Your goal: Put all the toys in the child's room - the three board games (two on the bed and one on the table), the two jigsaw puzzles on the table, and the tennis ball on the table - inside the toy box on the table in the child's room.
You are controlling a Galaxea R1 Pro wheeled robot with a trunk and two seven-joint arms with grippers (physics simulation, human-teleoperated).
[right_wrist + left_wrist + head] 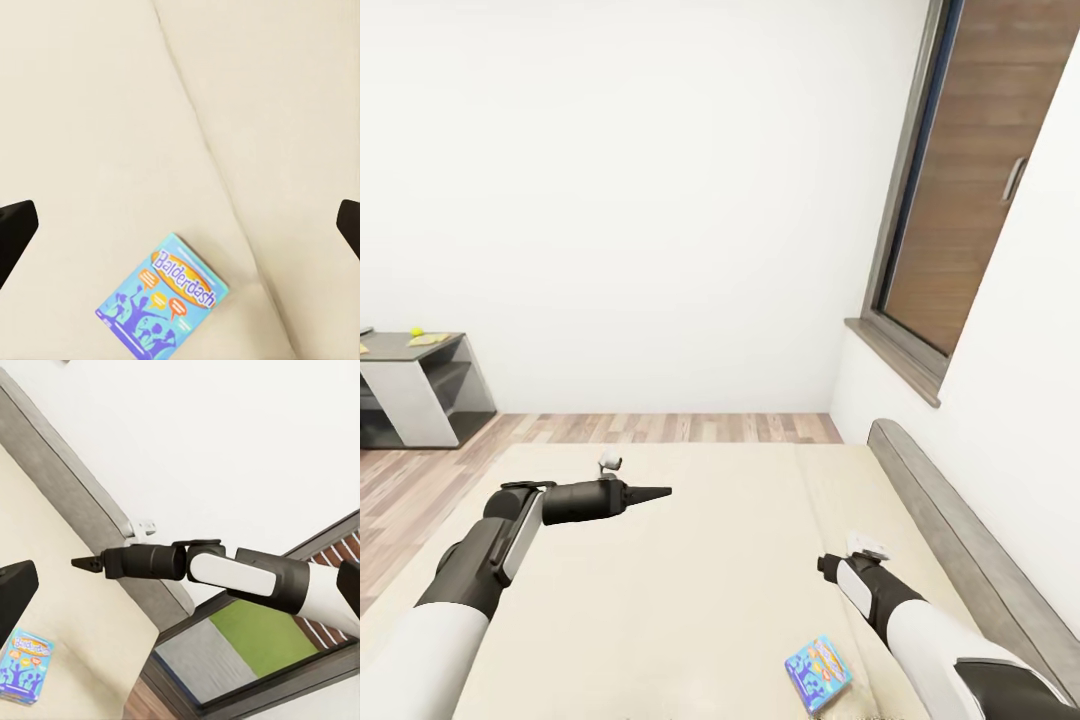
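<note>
One board game (pixel 818 673), a blue box printed "Balderdash", lies flat on the cream bed (pixel 690 580) near its front right. In the right wrist view the board game (pixel 165 300) sits below my right gripper (pixel 828 566), whose dark fingers (pixel 15 232) stand wide apart at both frame edges, open and empty. My left gripper (pixel 660 491) hovers over the bed's middle, pointing right, open and empty. It looks at the right gripper (pixel 81 562) and the board game (pixel 22 664). Far off on the grey table (pixel 395 352) sit the tennis ball (pixel 417 331) and a flat yellow sheet (pixel 428 340), perhaps a jigsaw puzzle. I cannot make out the toy box.
A grey headboard (pixel 950 540) runs along the bed's right side under a white wall. Above it is a window (pixel 960 180) with brown slats. Wood-plank floor (pixel 420 470) lies between the bed and the table.
</note>
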